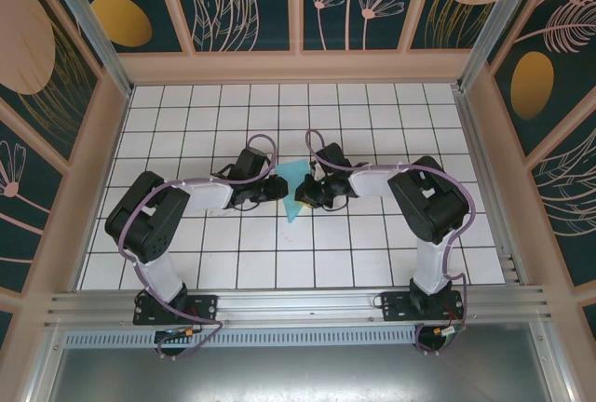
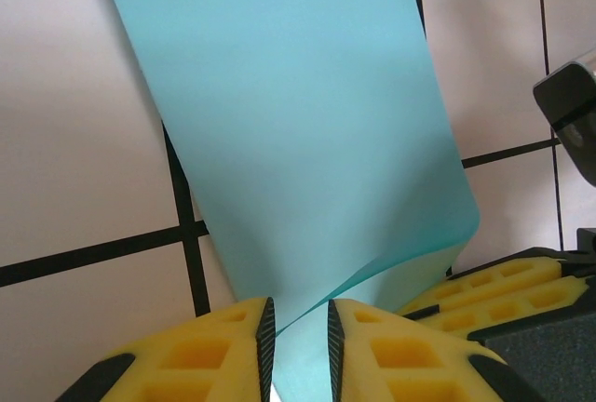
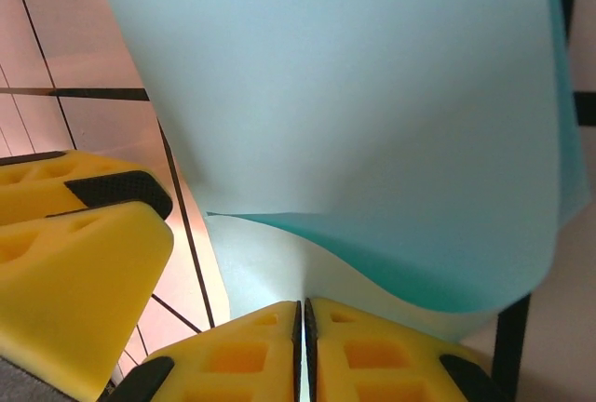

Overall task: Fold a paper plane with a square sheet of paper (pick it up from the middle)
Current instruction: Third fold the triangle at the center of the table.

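Both arms are sitting bolted to the rail [image 1: 298,304] at the near edge of the table [image 1: 372,253]. Each one is rising to a bent elbow out on its own side and then reaching its forearm inward, so the two wrists are facing each other over the middle of the grid. The left claw [image 1: 276,188] and the right claw [image 1: 313,194] are hanging nearly nose to nose, with the sheet of paper [image 1: 294,183] sitting right between them, not lying flat but bowing into a curve. From above it's looking like a tapered light-blue wedge, with the narrow end pointing back toward the bases. On the right wrist cam the yellow fingers [image 3: 363,355] are pressing together with basically no gap. The paper's lower part is running straight into that seam, so the right claw is clenched on the sheet. The left claw's yellow fingers are showing just off to the side there, close by. On the left wrist cam the pads [image 2: 266,332] are standing a little apart, with the paper dropping into the slot between them. Honestly, I can't tell whether that claw is actually pinching it or just straddling it. Past the fingers the sheet is curling over on itself with doubled layers showing, and the white tiles and black grid lines are lying behind it.
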Tool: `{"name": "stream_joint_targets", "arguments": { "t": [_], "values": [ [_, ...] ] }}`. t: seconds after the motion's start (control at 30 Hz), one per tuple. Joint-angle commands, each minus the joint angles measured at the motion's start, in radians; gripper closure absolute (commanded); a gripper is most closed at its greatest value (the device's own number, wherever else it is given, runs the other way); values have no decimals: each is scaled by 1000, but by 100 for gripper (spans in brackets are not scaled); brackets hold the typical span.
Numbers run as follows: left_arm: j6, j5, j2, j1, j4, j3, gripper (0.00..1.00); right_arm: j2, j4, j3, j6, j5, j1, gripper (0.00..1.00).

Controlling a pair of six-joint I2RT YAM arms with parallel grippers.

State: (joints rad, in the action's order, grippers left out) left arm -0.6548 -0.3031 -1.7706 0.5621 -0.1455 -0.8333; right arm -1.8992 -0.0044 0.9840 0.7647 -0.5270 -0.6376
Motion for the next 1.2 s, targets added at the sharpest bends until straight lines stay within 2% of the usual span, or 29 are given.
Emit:
{"name": "stream_joint_targets", "arguments": {
  "t": [0.0,0.2,0.5,0.6,0.93,1.17],
  "values": [
    [8,-17,-11,-3,4,1,74,31,14,-34,-10,-18,0,87],
    [13,-16,-6,-2,17,0,72,78,81,-59,-10,-36,3,87],
    [7,-84,-3,-2,-24,21,71,80,89,-64,-10,-37,7,87],
    [7,-91,-1,-2,-25,27,73,77,86,-61,-8,-33,7,87],
    [1,-61,-6,-2,-23,22,91,99,88,-66,-18,-33,18,87],
    [13,-24,-10,-2,-4,4,95,110,78,-71,-62,-19,33,86]
  ]
}}
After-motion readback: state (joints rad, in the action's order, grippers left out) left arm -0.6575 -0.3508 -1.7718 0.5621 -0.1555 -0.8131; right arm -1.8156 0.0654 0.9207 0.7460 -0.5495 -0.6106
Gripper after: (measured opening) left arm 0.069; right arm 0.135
